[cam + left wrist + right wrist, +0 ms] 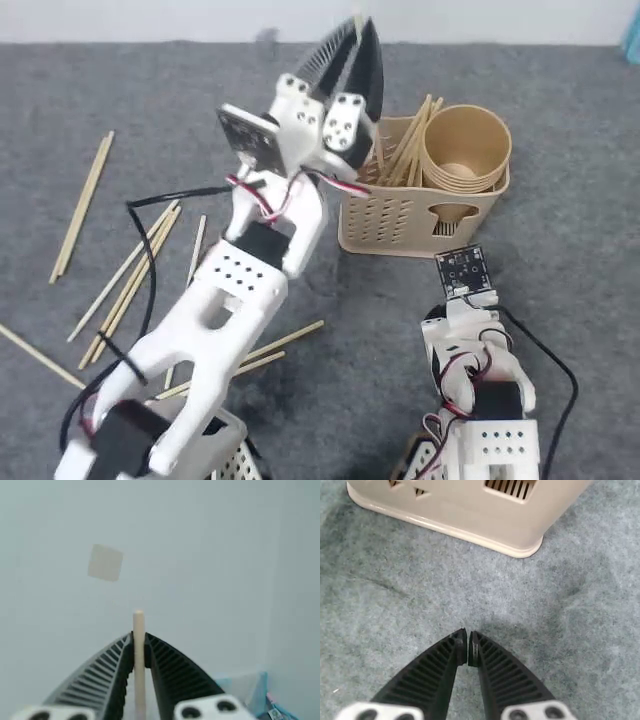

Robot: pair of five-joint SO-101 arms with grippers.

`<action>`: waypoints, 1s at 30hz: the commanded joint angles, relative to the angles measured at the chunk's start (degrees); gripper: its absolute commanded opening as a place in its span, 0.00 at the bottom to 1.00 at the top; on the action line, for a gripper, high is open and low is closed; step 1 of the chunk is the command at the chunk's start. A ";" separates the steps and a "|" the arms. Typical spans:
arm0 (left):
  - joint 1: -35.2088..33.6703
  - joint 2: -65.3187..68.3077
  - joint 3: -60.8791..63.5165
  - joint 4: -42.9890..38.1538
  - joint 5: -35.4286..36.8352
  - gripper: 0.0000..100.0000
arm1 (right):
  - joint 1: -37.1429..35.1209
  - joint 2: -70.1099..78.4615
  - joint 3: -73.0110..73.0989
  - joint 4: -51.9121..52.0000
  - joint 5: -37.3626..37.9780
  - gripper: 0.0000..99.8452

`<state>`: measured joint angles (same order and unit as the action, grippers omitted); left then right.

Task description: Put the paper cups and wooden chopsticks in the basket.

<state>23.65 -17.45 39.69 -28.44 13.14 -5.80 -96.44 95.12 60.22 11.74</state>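
Your left gripper (139, 639) clamps a wooden chopstick (138, 622); overhead places it beside the basket (400, 225). Right gripper (468, 645): clenched.

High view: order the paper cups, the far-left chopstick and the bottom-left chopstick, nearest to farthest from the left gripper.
Left gripper, gripping a chopstick:
1. Paper cups, in the basket beside it.
2. Far-left chopstick, on the carpet.
3. Bottom-left chopstick, at the picture's edge.
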 commanded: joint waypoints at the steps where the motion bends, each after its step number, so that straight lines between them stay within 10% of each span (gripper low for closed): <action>1: 0.26 1.14 3.47 -5.36 0.00 0.01 | 0.84 -0.84 -0.44 -0.75 0.97 0.03; 18: 4.66 9.32 11.56 -9.58 -0.09 0.09 | 0.84 -0.84 -0.53 -0.75 0.97 0.03; 30: -1.93 -8.00 10.68 2.73 0.09 0.12 | 0.84 -0.84 -0.53 -0.84 0.97 0.03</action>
<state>23.91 -16.57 51.56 -29.23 13.14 -5.80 -96.44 95.12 60.22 11.74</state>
